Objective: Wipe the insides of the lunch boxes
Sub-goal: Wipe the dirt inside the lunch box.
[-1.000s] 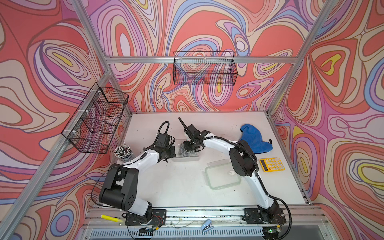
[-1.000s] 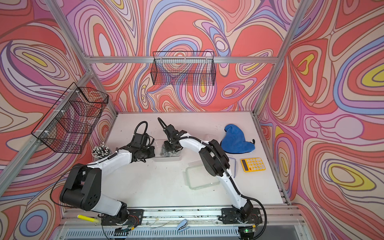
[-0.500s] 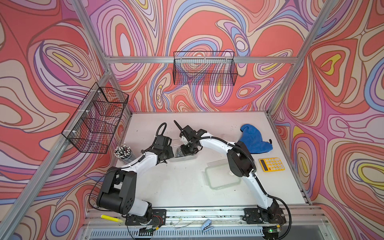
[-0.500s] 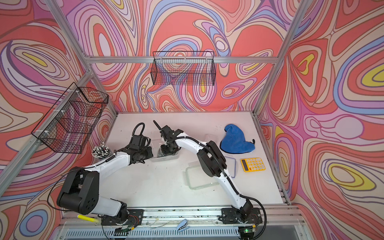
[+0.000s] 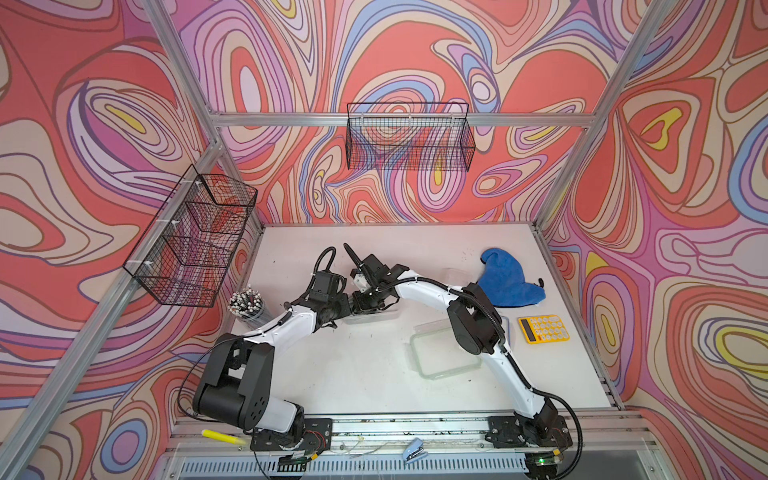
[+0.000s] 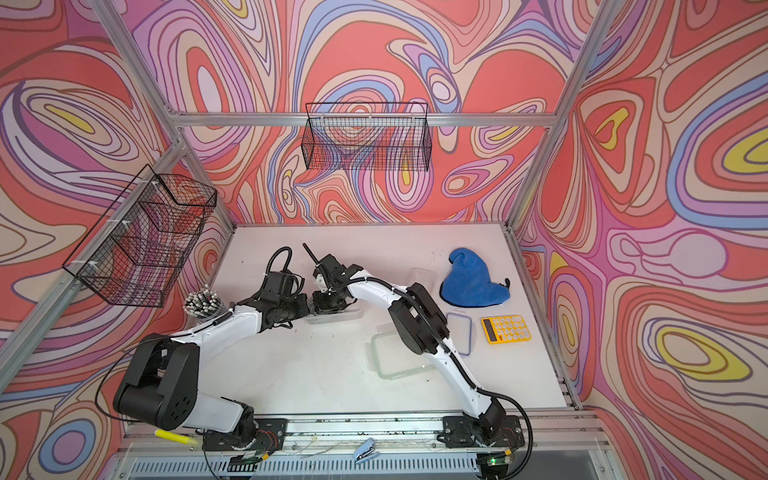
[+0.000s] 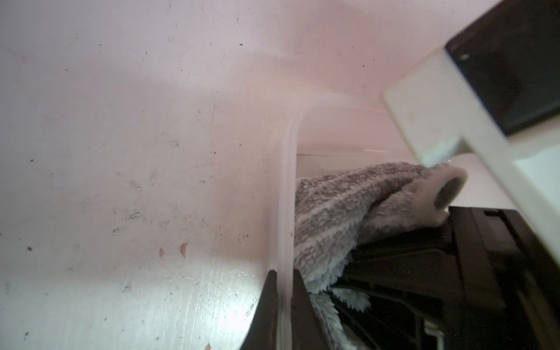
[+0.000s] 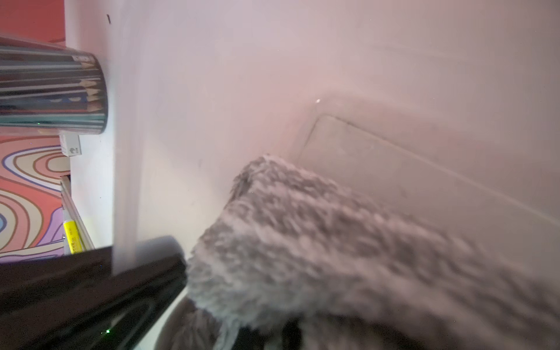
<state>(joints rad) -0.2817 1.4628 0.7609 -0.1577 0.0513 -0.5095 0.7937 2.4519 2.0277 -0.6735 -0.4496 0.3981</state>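
Left wrist: grey cloth (image 7: 348,212) inside clear lunch box (image 7: 286,188)

The large clear lunch box (image 5: 376,318) sits upright, open, on the table (image 5: 353,374). The small clear lunch box (image 5: 458,276) stands open, well apart.

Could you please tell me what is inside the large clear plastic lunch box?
A fluffy grey cloth, gripped by the right gripper; the lunch box floor beneath is hidden.
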